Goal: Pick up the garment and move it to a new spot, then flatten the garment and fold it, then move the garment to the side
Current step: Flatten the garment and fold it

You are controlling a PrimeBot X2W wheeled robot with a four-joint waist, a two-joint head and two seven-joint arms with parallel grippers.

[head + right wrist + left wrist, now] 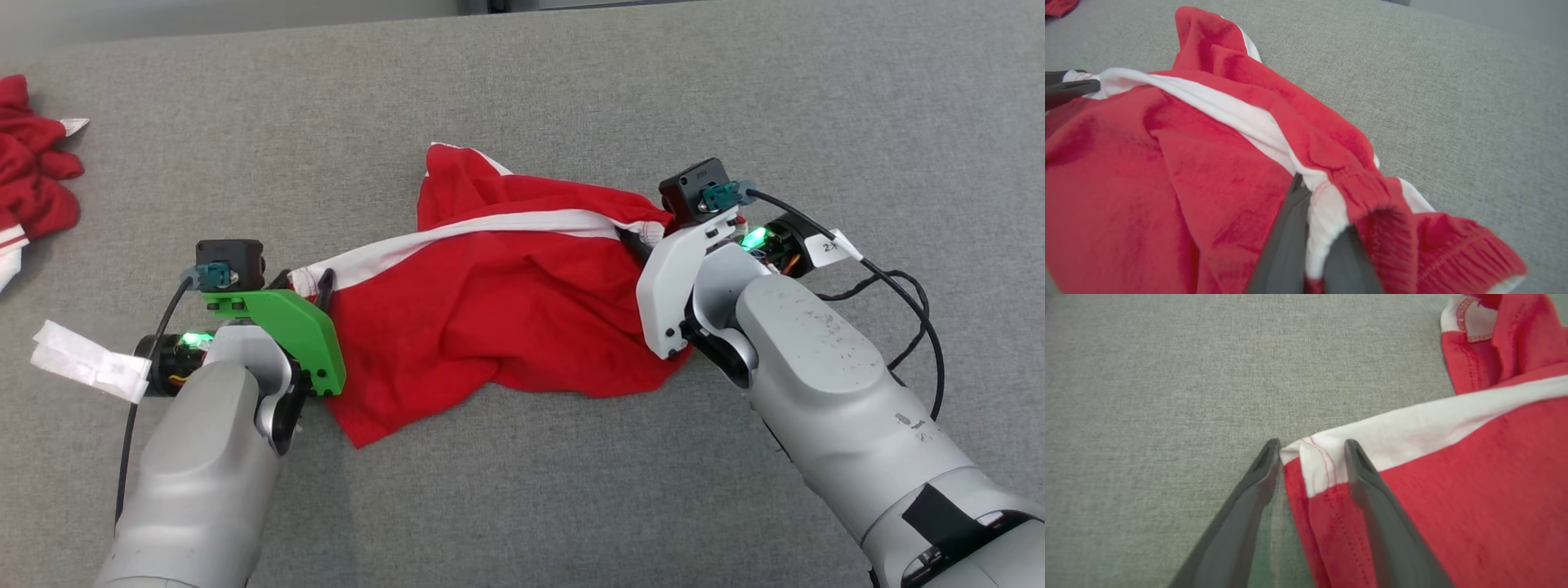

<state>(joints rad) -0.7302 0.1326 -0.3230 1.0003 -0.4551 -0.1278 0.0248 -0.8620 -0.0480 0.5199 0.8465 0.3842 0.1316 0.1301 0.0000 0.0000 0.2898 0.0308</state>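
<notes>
Another garment [33,175], a crumpled red heap with a small white tag, lies at the table's far left edge, away from both grippers. In the middle lies the garment, red shorts [490,327] with a white band, stretched between my arms. My left gripper [306,282] is open at their left end. Its two dark fingers straddle the white-banded corner [1314,461] of the shorts, left gripper [1312,447] low over the cloth. My right gripper [1321,204] is shut on the gathered waist end of the shorts [1167,183], right gripper [633,241] partly buried in fabric.
The grey cloth-covered table [571,506] runs wide on all sides, its far edge along the top. A white paper label [90,363] hangs off my left wrist. Black cable [918,310] loops beside my right forearm.
</notes>
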